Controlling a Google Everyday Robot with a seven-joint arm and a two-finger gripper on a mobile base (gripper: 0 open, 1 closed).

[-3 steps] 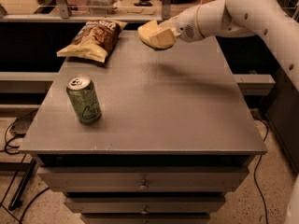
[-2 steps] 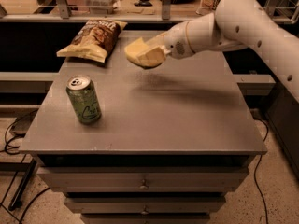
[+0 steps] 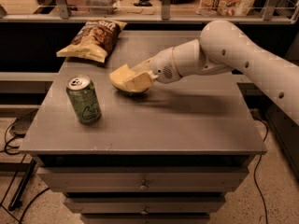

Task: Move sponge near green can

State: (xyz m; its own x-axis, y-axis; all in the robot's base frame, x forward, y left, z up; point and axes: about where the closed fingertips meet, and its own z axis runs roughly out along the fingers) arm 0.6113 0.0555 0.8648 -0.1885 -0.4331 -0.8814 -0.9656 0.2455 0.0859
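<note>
The green can (image 3: 84, 100) stands upright at the front left of the grey table (image 3: 187, 125), silver top and pull tab up. My gripper (image 3: 133, 80) reaches in from the right on a white arm and is opening around the pale yellow sponge (image 3: 120, 76). The sponge is low over the table, just right of the can and a little behind it, about a can's width away. I cannot tell whether the sponge touches the table.
A brown-and-yellow chip bag (image 3: 93, 38) lies at the back left of the table. A counter with a rail (image 3: 163, 17) runs behind the table. Drawers (image 3: 145, 185) are under the tabletop. Cables (image 3: 14, 134) lie on the floor at left.
My gripper has carried the sponge from the back middle of the table leftward, forward and down, ending close to the right of the can. The can and bag have not moved.
</note>
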